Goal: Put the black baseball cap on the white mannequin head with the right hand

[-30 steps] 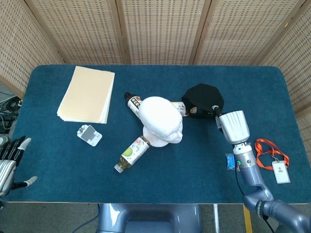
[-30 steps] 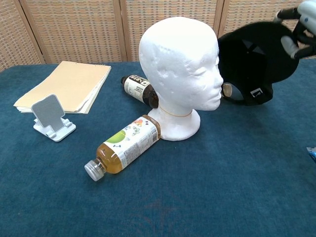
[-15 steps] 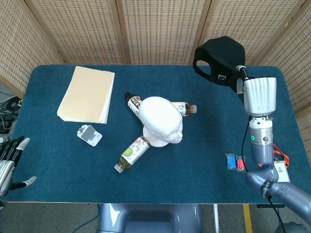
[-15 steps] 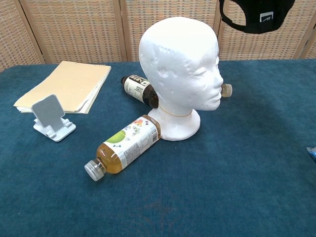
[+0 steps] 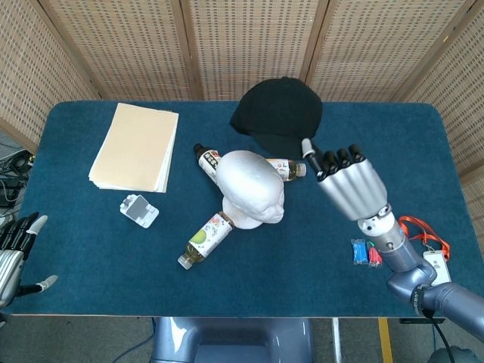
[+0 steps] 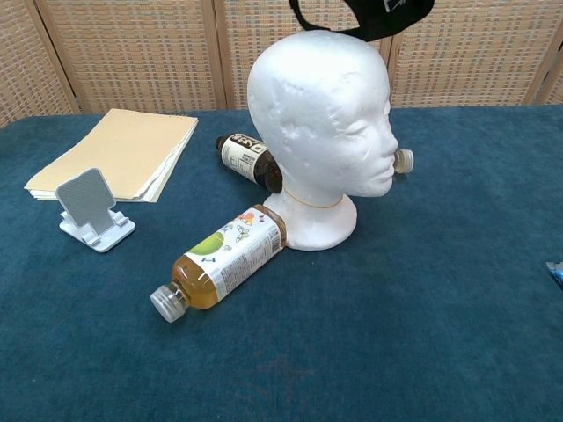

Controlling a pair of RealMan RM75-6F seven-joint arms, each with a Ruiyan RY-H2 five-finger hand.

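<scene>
- Right hand [image 5: 346, 184]: raised above the table, fingers reaching under the black fabric baseball cap [image 5: 277, 113]; the grip itself is hidden, though the cap hangs from it.
- Cap position: airborne, just above and behind the crown of the white foam mannequin head [image 6: 321, 114]; contact cannot be confirmed.
- Progress: pickup judged complete, carry still under way; lowering, seating and release outstanding.
- Left hand [image 5: 13, 248]: idle at the table's near corner, fingers apart, holding nothing.

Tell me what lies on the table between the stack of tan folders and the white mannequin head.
In the head view, a dark-capped brown bottle lies between the stack of tan folders and the white mannequin head, its far end hidden behind the head.
</scene>
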